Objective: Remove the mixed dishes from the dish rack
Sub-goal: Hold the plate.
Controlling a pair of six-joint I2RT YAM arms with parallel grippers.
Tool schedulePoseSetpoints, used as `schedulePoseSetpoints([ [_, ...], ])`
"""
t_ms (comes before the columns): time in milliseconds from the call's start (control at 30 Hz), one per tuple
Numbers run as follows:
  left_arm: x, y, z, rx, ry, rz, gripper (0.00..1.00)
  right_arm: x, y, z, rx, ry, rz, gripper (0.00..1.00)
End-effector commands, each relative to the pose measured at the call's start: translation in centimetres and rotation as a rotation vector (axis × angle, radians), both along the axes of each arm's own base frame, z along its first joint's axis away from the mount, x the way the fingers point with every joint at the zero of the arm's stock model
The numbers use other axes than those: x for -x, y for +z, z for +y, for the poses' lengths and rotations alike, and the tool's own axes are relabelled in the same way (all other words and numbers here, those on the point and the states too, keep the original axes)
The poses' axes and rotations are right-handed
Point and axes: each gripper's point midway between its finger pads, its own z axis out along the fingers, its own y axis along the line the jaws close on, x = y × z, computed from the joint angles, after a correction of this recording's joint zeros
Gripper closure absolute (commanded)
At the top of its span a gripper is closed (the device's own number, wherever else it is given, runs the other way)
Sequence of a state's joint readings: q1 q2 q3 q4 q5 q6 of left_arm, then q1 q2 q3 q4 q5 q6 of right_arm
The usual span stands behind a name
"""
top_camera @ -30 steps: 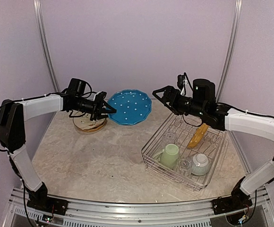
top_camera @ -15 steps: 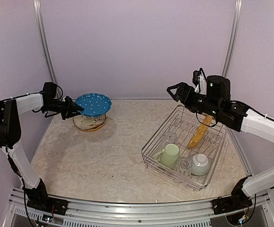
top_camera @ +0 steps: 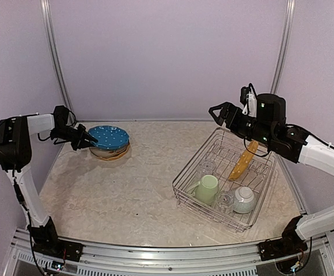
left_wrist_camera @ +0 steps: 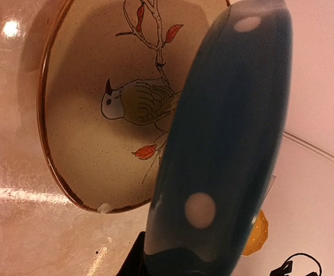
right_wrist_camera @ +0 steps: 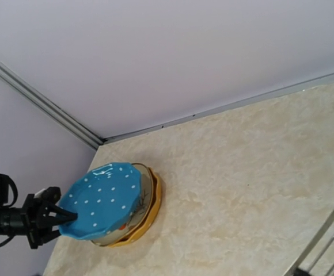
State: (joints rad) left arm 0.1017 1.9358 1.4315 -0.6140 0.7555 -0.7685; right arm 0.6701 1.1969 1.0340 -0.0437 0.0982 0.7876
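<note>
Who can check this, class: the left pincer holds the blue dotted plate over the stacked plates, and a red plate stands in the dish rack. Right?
Not quite. The dish rack holds a yellow plate, not a red one, as the top external view shows. The left pincer does hold the blue dotted plate over the stacked plates.

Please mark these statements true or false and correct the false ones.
1. The left end effector grips the blue plate by its rim. True.
2. The right end effector is shut on a dish. False: it is open and empty, above the dish rack.
3. The dish rack is empty. False: the pale green mug, among other dishes, is in it.
4. The blue plate is over a cream plate with a painted bird. True.
</note>
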Motion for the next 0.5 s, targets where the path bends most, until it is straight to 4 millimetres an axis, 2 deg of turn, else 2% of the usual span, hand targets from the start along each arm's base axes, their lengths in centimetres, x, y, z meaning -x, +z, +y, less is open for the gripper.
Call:
schedulePoseSetpoints([
  [0, -2.8, 3.1, 0.7, 0.017, -0.033, -0.159, 1.00, 0.2, -0.4, -1.3, 0.028, -0.033, -0.007, 0.09],
  [300, -3.4, 1.4, 0.8, 0.014, -0.045, -0.138, 1.00, 0.6, -0.1, -2.1, 0.029, -0.050, -0.021, 0.09],
  [400, -3.4, 1.4, 0.8, 0.004, -0.046, -0.141, 0.93, 0.6, -0.1, -2.1, 0.027, -0.048, -0.020, 0.09],
  [467, -3.3, 1.3, 0.8, 0.000, -0.046, -0.136, 0.83, 0.6, -0.2, -2.0, 0.026, -0.045, -0.019, 0.09],
])
